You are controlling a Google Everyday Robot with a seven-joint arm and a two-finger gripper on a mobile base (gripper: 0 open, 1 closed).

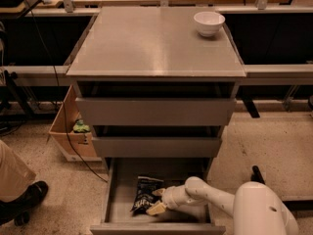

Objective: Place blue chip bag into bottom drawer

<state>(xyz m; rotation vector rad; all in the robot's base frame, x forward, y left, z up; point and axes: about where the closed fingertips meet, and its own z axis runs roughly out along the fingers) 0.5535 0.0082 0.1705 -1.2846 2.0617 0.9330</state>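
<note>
The blue chip bag (pixel 145 195) is dark with white lettering and lies on the floor of the bottom drawer (pixel 122 180), left of centre. The drawer is pulled out wide. My gripper (pixel 157 200) is inside the drawer, right beside the bag's right edge. Its two pale fingers (pixel 156 208) are spread apart, one above the other in the view, and the bag's edge sits at their tips. My white arm (pixel 220 199) reaches in from the lower right.
The two upper grey drawers (pixel 155 111) are slightly open above. A white bowl (pixel 209 22) stands on the cabinet top at the back right. A cardboard box (pixel 68 131) sits on the floor left of the cabinet. A person's leg and shoe (pixel 19 195) are at the lower left.
</note>
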